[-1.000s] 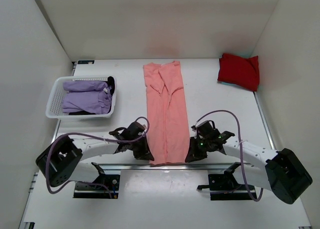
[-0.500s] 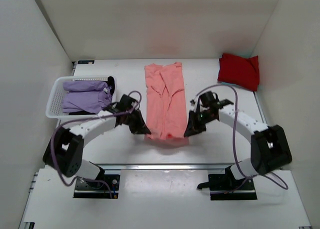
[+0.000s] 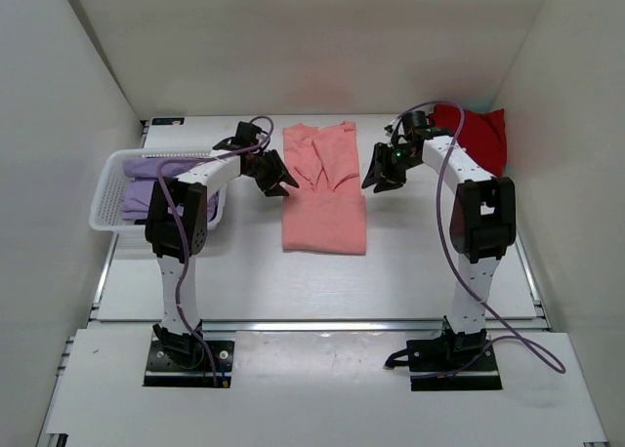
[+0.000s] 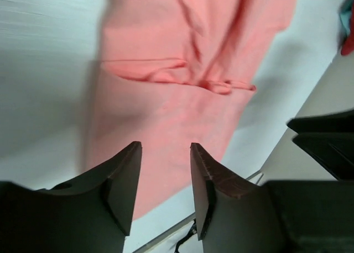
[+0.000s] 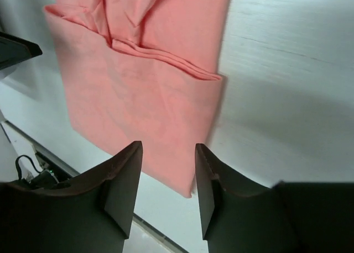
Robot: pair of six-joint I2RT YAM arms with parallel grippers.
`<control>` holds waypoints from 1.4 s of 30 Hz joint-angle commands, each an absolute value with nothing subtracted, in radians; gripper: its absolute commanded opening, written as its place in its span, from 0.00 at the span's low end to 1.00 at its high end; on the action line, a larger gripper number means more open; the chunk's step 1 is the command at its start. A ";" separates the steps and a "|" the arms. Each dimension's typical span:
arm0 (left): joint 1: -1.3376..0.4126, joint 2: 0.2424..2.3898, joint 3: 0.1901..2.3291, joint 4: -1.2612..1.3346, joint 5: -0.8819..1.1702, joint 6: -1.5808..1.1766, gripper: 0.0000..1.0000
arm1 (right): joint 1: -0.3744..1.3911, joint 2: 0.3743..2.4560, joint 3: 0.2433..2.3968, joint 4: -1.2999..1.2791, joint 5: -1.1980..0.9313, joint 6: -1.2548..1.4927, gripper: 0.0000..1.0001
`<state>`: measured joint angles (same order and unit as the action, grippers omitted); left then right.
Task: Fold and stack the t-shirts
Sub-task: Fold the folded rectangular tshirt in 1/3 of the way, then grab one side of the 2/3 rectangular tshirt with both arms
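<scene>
The salmon-pink t-shirt (image 3: 322,188) lies partly folded on the table's middle, its near third doubled over its middle; it fills both wrist views (image 4: 171,82) (image 5: 138,82). My left gripper (image 3: 286,185) is open and empty just off the shirt's left edge (image 4: 165,153). My right gripper (image 3: 371,181) is open and empty just off its right edge (image 5: 168,153). A red t-shirt (image 3: 471,140) lies folded at the far right. Lavender-purple t-shirts (image 3: 161,195) lie in the white basket (image 3: 105,205).
The white lattice basket stands at the left, beside the left arm. White walls close the table on the left, back and right. A metal rail (image 3: 312,324) runs along the table's near edge.
Both grippers carried the shirt's near hem to about the shirt's middle, folding over its near third, then let go. Both now stand open at the shirt's sides, arms stretched far.
</scene>
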<state>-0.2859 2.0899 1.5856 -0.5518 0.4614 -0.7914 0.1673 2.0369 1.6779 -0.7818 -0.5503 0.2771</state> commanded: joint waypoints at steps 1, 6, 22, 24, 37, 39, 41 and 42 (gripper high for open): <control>-0.247 2.050 1.585 -0.571 0.494 -0.790 0.52 | 0.164 1.987 1.686 -0.802 -0.514 0.264 0.41; -0.250 1.896 1.337 -0.531 0.518 -0.772 0.54 | 0.155 1.844 1.427 -0.698 -0.523 0.305 0.46; -0.397 1.748 0.960 -0.376 0.362 -0.871 0.61 | 0.230 1.710 0.943 -0.446 -0.635 0.454 0.49; -0.403 1.778 0.991 -0.377 0.338 -0.876 0.61 | 0.244 1.767 0.974 -0.423 -0.644 0.454 0.50; -0.411 1.787 1.025 -0.344 0.357 -0.882 0.00 | 0.279 1.807 1.037 -0.437 -0.652 0.439 0.00; -0.400 1.731 0.961 -0.370 0.380 -0.861 0.00 | 0.291 1.758 0.971 -0.451 -0.647 0.420 0.00; -0.402 1.646 0.885 -0.400 0.402 -0.824 0.00 | 0.308 1.695 0.913 -0.465 -0.638 0.402 0.00; -0.414 1.599 0.829 -0.411 0.423 -0.806 0.00 | 0.320 1.677 0.869 -0.471 -0.632 0.387 0.00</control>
<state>-0.4065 1.7336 0.9173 -0.3531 0.3794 -0.8665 0.2890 1.7634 0.9436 -0.4225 -0.6456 0.4400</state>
